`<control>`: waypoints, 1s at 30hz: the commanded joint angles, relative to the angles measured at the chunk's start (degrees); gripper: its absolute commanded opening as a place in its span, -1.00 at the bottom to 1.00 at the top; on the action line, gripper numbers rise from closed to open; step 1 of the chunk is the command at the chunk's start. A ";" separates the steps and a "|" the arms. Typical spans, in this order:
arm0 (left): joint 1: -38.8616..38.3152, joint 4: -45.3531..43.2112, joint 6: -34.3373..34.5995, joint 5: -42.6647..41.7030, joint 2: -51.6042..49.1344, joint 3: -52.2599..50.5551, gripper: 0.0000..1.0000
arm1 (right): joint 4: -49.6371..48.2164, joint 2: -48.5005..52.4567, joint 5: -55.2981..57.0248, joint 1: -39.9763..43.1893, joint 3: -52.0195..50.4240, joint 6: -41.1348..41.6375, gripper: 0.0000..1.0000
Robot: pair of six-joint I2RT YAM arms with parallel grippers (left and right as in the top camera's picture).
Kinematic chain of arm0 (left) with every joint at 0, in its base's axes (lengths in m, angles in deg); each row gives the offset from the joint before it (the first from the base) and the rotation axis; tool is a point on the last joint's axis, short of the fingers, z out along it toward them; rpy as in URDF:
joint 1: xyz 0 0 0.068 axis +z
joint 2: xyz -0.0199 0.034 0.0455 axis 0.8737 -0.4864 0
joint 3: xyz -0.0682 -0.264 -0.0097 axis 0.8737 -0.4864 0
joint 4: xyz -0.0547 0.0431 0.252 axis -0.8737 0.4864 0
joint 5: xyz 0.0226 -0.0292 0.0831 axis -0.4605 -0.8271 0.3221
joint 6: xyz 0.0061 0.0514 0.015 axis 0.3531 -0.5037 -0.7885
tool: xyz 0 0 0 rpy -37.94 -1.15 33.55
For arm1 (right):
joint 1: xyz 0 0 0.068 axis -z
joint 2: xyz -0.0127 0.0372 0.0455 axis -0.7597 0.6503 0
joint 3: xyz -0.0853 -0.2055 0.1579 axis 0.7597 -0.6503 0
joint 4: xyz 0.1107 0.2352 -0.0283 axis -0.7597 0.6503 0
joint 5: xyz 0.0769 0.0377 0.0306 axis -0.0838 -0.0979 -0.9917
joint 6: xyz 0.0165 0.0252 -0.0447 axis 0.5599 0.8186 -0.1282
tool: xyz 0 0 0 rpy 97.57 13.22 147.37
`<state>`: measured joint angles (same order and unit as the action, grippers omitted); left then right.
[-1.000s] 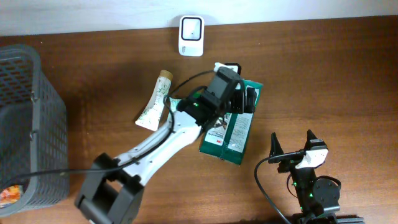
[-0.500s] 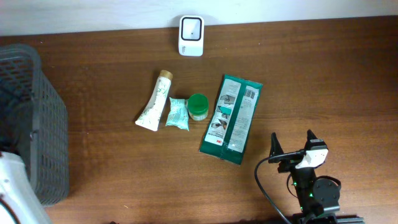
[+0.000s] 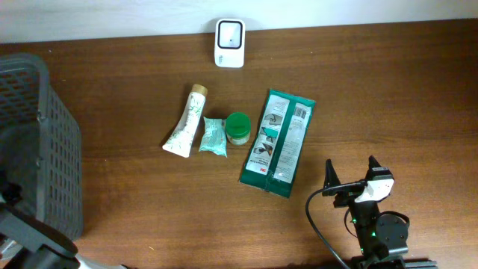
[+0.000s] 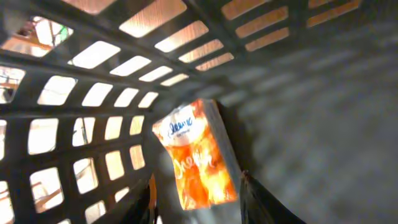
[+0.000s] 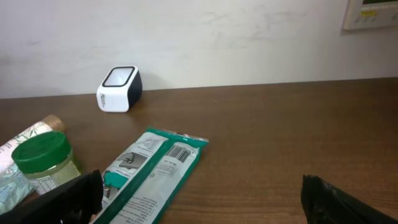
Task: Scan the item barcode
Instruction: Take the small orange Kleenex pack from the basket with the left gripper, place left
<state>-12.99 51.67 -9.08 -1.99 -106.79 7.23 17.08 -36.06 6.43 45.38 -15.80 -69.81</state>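
Now the left claw (image 4: 199, 200) hangs inside the basket (image 4: 93, 93) at the left edge of the frame, having swung there from the green packet (image 3: 280, 146) at the middle of the desk. Its fingers flank an orange packet (image 4: 198, 158); whether they grip it cannot be told. This is probably the next item for the scanner (image 3: 229, 33), upper centre. The right claw (image 3: 349, 170), lower right, stands wide and empty.

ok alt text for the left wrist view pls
An orange packet lies inside a dark mesh basket, seen close up and slightly blurred. The left gripper straddles the packet's near end; whether it grips it is unclear.
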 commanded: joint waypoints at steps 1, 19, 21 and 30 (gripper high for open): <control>0.26 -4.39 1.95 3.74 -0.37 -4.31 -0.13 | 0.20 -0.37 -0.07 0.33 -0.42 0.17 0.96; 0.26 -9.79 0.17 -3.56 -8.55 -7.45 -1.00 | 0.20 -0.37 -0.07 0.33 -0.42 0.17 0.96; 0.26 -7.78 0.17 -6.58 -8.41 -5.62 -1.00 | 0.20 -0.37 -0.07 0.33 -0.42 0.17 0.96; -3.54 8.52 -2.23 -43.32 -7.15 37.07 -1.00 | 0.20 -0.37 -0.07 0.33 -0.42 0.17 0.96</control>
<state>-13.56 58.38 -10.06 -34.86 -115.14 33.19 17.08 -36.06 6.47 45.38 -15.80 -69.85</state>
